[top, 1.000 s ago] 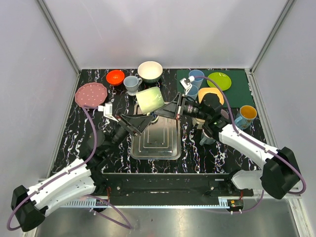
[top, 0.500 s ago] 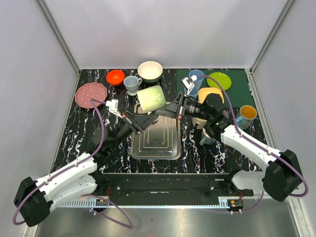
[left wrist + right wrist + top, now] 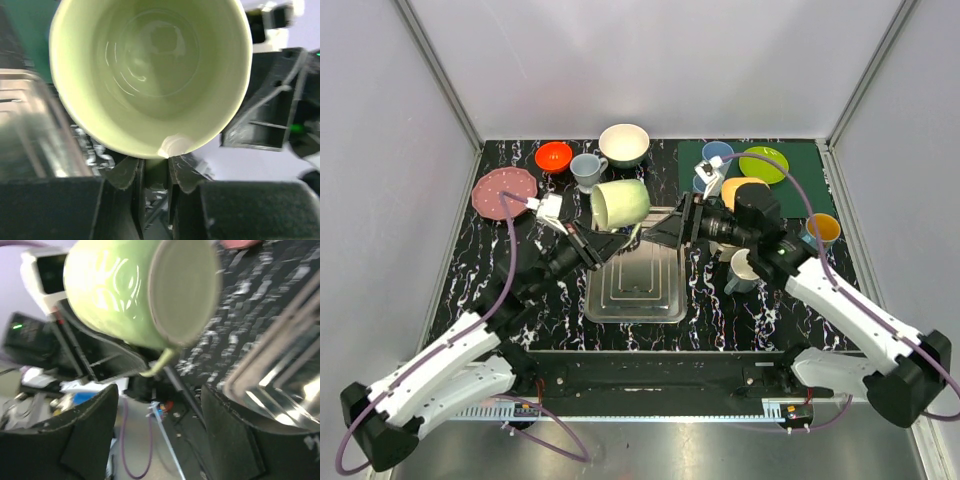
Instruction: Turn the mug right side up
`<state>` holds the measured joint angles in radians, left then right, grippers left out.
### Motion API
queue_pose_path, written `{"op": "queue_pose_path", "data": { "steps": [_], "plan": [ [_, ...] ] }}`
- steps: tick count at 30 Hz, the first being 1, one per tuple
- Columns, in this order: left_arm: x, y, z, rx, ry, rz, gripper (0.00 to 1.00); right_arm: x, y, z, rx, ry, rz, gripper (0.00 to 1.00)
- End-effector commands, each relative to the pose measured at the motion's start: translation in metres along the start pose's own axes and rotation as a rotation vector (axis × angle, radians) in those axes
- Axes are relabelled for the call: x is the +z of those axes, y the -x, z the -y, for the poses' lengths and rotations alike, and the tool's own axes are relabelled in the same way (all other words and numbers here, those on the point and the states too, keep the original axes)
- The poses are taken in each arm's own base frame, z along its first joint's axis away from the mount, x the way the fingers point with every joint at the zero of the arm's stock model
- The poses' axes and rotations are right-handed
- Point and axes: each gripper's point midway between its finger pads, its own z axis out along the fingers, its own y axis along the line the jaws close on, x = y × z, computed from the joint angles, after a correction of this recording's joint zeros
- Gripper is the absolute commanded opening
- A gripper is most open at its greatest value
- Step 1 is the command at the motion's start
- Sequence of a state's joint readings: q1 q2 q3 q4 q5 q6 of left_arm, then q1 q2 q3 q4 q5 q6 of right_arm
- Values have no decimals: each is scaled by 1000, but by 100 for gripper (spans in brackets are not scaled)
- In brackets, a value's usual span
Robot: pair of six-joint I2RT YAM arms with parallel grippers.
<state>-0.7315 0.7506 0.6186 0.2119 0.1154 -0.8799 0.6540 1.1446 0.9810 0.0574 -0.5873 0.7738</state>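
The pale green mug (image 3: 620, 205) wore a glossy, smooth ceramic glaze inside and out; its underside looked duller. The tray (image 3: 634, 292) at the worktop's middle was bare metal, shiny and reflective. The worktop (image 3: 720, 312) looked like smooth black stone veined white. At its far right corner lay a matt dark green mat (image 3: 816, 166). The left pincer (image 3: 150, 175) and right pincer (image 3: 159, 395) were matt black plastic; the arm casings (image 3: 450, 366) were smooth white plastic.

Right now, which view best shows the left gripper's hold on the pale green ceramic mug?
Left wrist: the left gripper is shut on what looks like the handle, under the rim of the pale green ceramic mug. Top external shows the mug on its side, grip unclear. Right wrist shows its base and handle.
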Motion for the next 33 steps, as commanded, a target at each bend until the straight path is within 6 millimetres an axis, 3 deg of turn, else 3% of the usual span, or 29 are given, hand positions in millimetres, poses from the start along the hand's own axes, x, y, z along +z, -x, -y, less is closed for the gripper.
{"op": "queue_pose_path", "data": {
  "steps": [1,2,3,4,5,8,12,16,28,33],
  "plan": [
    [-33,69,-16,251,298,168,0,-42,25,36,-133,-396,90,74],
    [-44,62,-39,302,419,108,0,-54,25,41,-145,-461,88,74],
    [-50,66,-48,335,485,101,0,-61,32,49,-158,-528,122,75],
    [-55,83,-58,374,601,134,0,-67,33,52,-167,-556,133,75],
    [-72,72,-84,407,747,48,0,-73,33,51,-182,-569,139,75],
    [-85,67,-122,492,960,-90,0,-82,32,54,-199,-588,159,75],
    [-87,54,-162,479,1058,-204,0,-88,26,60,-208,-608,154,75],
    [-78,47,-187,442,1089,-253,0,-93,16,64,-208,-615,139,74],
    [-57,53,-276,327,1207,-308,0,-100,-5,76,-183,-620,109,73],
    [-47,64,-301,303,1239,-284,0,-102,-10,77,-172,-621,100,73]
  ]
}}
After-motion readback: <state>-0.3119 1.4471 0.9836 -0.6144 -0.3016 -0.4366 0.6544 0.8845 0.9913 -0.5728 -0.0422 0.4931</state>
